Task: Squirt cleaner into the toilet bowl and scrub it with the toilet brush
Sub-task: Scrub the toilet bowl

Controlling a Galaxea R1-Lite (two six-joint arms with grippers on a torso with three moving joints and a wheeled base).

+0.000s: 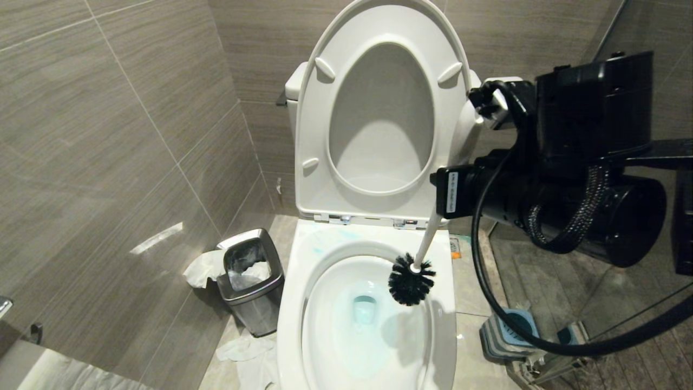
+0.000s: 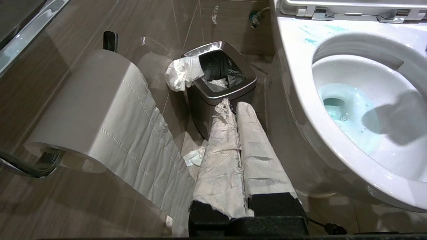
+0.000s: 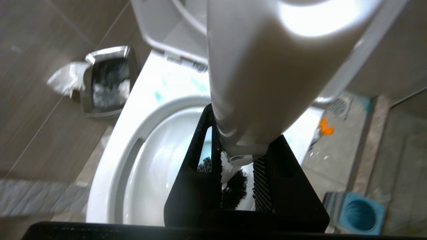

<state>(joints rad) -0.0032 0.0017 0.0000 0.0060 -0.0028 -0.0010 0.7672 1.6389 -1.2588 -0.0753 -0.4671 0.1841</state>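
The right gripper clamps the brush by its white handle, the black fingers pressed against either side of the shaft. In the head view the handle slants down and away from the gripper, and the black bristle head hangs below it, over the far right part of the bowl, above the water and not clearly touching the ceramic. Its shadow falls on the inner wall just beneath.

Under the bristles, the cleaner shows as pale turquoise water pooled round the drain, with thin blue-green smears on the flat rim behind the opening, near the hinges. The seat and lid stand raised against the tank, beyond the gripper.

Below and to the right of the right gripper, on the floor, sits the holder, blue-topped and square, with a black cable looping over it.

The left gripper hangs low on the other side of the bowl, well apart from the brush. Its two paper-wrapped fingers lie pressed together with nothing between them. Just ahead of their tips stands the bin, steel and lined in black, with crumpled tissue draped over its edge. Beside that gripper, on the wall, a paper roll trails a long sheet downward.
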